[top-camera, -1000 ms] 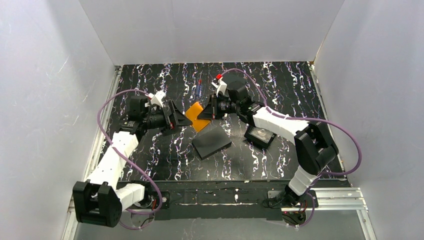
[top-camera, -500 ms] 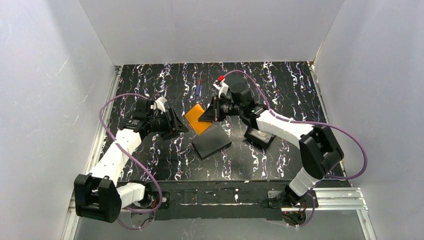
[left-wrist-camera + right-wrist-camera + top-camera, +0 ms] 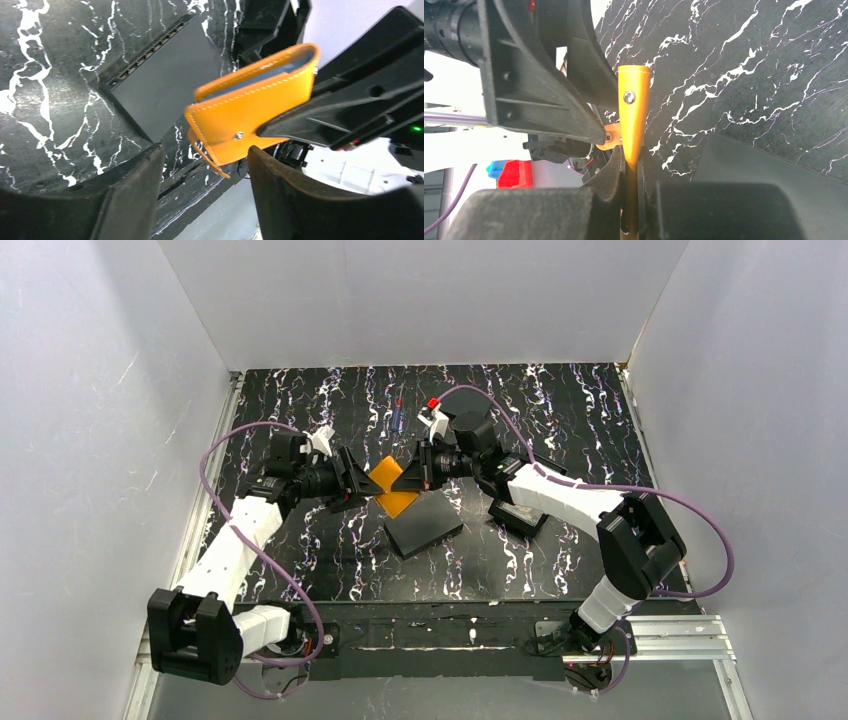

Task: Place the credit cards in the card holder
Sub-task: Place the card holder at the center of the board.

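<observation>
The orange card holder [image 3: 392,480] hangs above the table between the two arms. My right gripper [image 3: 418,472] is shut on its far end, the jaws pressed flat on both faces [image 3: 631,165]. In the left wrist view the card holder [image 3: 250,115] shows a pale blue inside, a metal snap and a small clasp tab. My left gripper [image 3: 202,157] stands open, and the holder's lower corner and tab reach just between its fingertips without touching them. From above, the left gripper [image 3: 362,485] sits at the holder's left edge. The credit cards are out of view.
A flat black rectangle [image 3: 423,523] lies on the marbled black table [image 3: 560,420] just below the holder. A second dark rectangle [image 3: 518,512] lies under the right forearm. A thin red-and-blue stick [image 3: 399,412] lies farther back. White walls close in three sides.
My left gripper drew back a little, then came forward to the holder's corner, its jaws narrowing. The right gripper shifted the holder slightly toward the front and turned it.
</observation>
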Motion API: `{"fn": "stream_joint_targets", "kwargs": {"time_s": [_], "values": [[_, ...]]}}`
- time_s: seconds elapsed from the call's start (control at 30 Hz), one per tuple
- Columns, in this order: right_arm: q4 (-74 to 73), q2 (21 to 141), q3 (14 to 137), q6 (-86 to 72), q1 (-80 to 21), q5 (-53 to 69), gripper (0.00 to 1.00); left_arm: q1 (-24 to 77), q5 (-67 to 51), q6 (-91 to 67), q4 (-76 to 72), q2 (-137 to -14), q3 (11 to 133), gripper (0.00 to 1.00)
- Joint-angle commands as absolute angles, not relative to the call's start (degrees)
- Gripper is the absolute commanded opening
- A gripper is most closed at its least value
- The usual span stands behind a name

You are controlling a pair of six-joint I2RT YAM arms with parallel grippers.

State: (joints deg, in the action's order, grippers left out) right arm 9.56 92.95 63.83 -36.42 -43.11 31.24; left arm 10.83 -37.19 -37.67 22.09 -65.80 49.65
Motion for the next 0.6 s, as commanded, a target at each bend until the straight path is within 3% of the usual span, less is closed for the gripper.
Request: {"fn": "stream_joint_targets", "kwargs": {"time_s": [0.0,0.2,0.57], "values": [[12.0,91.3,65.7,-36.4,-43.2,30.5,0.01,10.9,-35.3,-35.9,25.6,-66.5,50.4,0.57],[12.3,91.6,65.7,-36.3,-43.1,30.3,0.01,10.9,-32.7,-33.5,29.2,-65.2,50.2,0.44],[16.4,93.2,65.1,-39.3,-43.2,32.8,0.01,10.8,-36.0,-32.4,28.5,-64.5,48.3,0.32]]}}
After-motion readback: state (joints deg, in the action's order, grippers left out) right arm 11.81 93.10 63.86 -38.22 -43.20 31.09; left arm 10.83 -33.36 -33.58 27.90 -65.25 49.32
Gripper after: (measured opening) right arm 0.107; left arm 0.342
